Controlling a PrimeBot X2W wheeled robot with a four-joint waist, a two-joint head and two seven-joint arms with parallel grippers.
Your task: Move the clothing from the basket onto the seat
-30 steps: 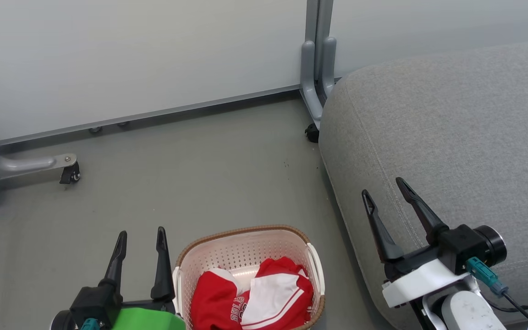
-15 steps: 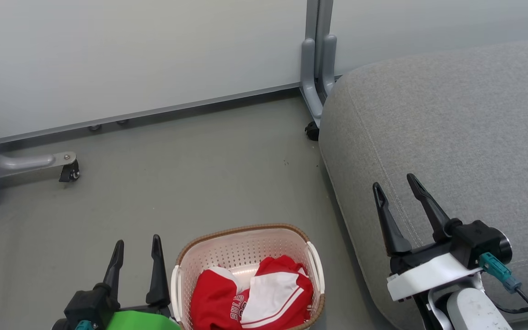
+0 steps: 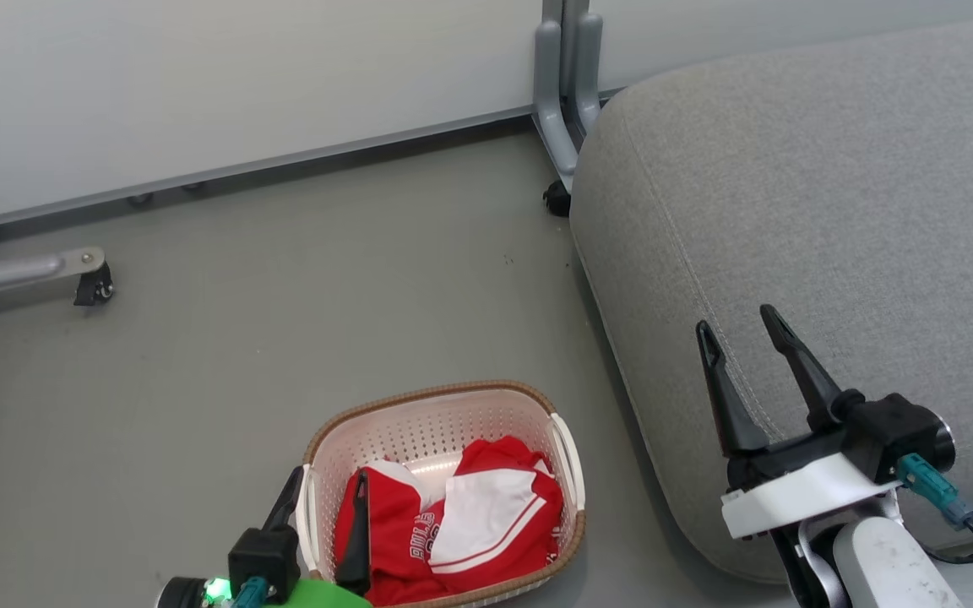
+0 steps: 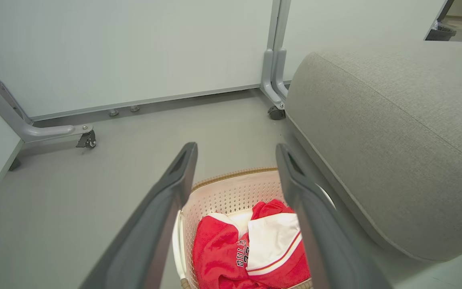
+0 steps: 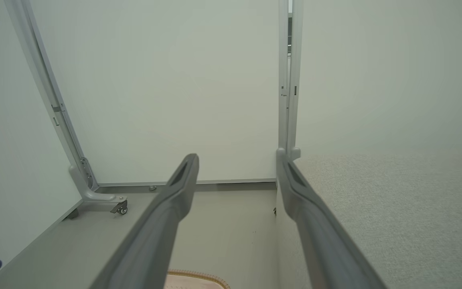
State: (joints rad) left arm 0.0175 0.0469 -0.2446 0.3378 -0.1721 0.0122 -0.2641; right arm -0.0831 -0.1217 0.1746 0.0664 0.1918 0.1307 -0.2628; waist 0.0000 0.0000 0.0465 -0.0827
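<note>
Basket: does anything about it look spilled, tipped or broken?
Nothing stands out. The basket stands upright on the floor beside the seat; the clothing lies crumpled inside it, none on the floor.

Red clothing (image 3: 486,523) with white panels and stripe trim (dark-outlined lettering too); cream perforated basket (image 3: 427,426), brown woven-look rim; grey woven seat (image 3: 790,211); grey floor (image 3: 284,295).

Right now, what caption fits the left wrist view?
Open left pincer framing the cream laundry basket of red-and-white sports clothing, grey seat cushion alongside.
</note>
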